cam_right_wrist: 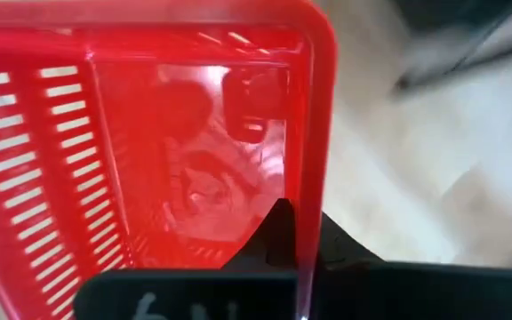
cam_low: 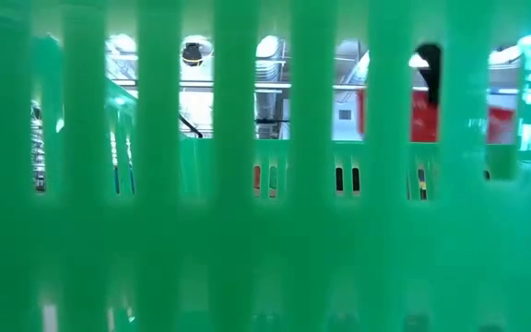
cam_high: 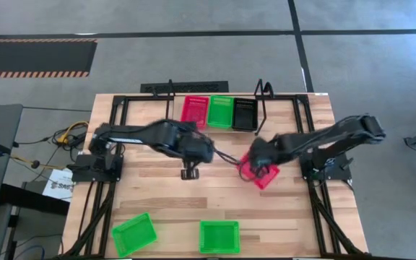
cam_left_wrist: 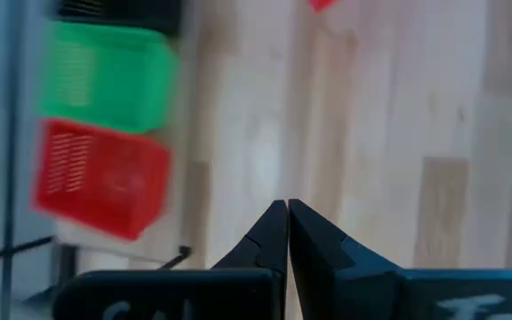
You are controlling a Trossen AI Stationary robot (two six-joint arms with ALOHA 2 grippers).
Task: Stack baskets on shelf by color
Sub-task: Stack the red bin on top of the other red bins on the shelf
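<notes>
On the shelf [cam_high: 219, 124] at the table's far edge, a red basket [cam_high: 193, 110], a green basket [cam_high: 219, 112] and a black basket [cam_high: 245, 113] sit side by side. The left wrist view shows the red basket [cam_left_wrist: 100, 178] and the green basket [cam_left_wrist: 105, 76]. My left gripper [cam_high: 189, 173] hovers shut over bare table in front of the shelf, touching nothing; its fingertips [cam_left_wrist: 287, 213] are closed. My right gripper [cam_high: 255, 165] is right of centre, shut on another red basket [cam_high: 261, 173]. Two green baskets [cam_high: 133, 234] [cam_high: 219, 236] lie by the near edge. My right gripper [cam_right_wrist: 300, 240] holds the red basket by one side wall near a corner [cam_right_wrist: 316, 169], one finger inside the basket and one outside. In the high view the basket sits askew to the table's edges. Whether it is lifted clear I cannot tell.
The wall of a green basket [cam_low: 265, 184] stands right before the low camera and fills that view. Black wire uprights [cam_high: 266, 90] [cam_high: 170, 89] flank the shelf. Bare wood lies between the two arms and the near baskets.
</notes>
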